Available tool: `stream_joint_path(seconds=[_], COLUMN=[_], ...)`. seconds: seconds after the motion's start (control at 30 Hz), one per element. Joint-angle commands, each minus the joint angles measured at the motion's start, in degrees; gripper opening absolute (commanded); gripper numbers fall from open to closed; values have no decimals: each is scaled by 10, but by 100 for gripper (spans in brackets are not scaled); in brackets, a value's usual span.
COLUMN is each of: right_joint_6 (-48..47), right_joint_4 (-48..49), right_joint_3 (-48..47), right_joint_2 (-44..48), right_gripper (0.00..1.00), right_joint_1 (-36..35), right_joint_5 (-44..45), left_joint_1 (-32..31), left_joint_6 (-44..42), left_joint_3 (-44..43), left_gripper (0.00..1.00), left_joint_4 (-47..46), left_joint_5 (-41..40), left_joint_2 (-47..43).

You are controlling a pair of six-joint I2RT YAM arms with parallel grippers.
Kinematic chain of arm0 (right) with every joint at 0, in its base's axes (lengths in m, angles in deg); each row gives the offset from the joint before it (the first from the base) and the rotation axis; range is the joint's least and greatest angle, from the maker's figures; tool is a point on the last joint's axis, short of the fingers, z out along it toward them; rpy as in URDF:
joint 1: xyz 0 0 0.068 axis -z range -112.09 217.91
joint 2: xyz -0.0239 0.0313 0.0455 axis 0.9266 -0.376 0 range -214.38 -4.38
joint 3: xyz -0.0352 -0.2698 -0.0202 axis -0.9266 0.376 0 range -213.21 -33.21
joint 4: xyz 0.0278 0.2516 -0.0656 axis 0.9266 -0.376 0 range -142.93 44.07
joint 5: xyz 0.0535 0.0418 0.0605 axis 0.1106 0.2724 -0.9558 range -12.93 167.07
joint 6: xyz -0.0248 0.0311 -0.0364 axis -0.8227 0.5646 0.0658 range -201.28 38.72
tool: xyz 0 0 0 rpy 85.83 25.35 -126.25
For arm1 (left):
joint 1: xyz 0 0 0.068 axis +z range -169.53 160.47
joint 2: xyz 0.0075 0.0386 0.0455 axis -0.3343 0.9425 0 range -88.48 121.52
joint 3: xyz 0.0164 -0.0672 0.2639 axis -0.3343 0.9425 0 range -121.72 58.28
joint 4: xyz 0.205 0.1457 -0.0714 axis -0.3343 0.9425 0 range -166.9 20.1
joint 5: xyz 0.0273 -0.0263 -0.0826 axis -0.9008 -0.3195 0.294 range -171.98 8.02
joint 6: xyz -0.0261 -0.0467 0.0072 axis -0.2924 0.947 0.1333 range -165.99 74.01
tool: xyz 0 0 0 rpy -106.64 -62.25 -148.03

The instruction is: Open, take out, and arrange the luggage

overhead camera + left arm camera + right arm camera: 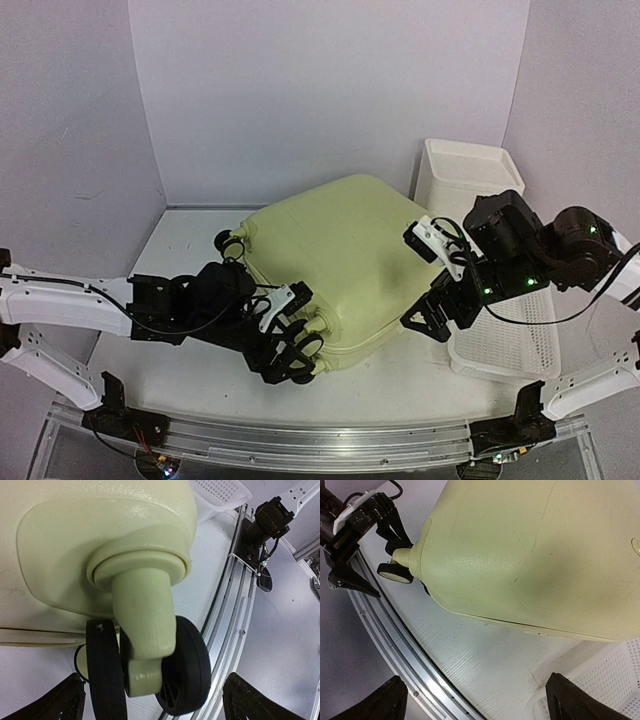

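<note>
Left gripper [157,705]: my fingers spread wide, nothing held. Caster wheel [145,672] of luggage [75,540] sits between my left fingertips, twin dark wheels on pale stem; contact, cannot tell. Pale yellow-green shell fills view just ahead of these fingers. Luggage lies flat on table [190,250], shell shut.

Right gripper [475,700]: my fingers wide too, empty, over bare table. Luggage's rounded side runs ahead of them, apart from tips. White mesh basket [605,680] just beside one right fingertip.
</note>
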Motion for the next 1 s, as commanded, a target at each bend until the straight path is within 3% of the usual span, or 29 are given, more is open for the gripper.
stream_joint_path(seconds=[0.0, 0.1, 0.33, 0.7, 0.97], right_joint_6=[12, 13, 40, 135, 168], right_joint_4=[38, 39, 33, -84, -62], right_joint_3=[10, 19, 48, 42, 87], right_joint_2=[18, 17, 26, 41, 22], right_gripper=[98, 98, 98, 98, 98], right_joint_1=[0, -1, -1, 9, 184], right_joint_5=[14, 23, 79, 269, 96], left_joint_1=[-6, -9, -9, -9, -9], left_joint_6=[-6, -8, -4, 1, 21], left_joint_3=[-47, -65, -97, -140, -193], left_gripper=[93, 85, 57, 34, 22], left_joint_4=[-20, -20, -19, 41, 87], left_joint_5=[-69, -75, -42, -17, -41], left_joint_2=[18, 34, 53, 73, 58])
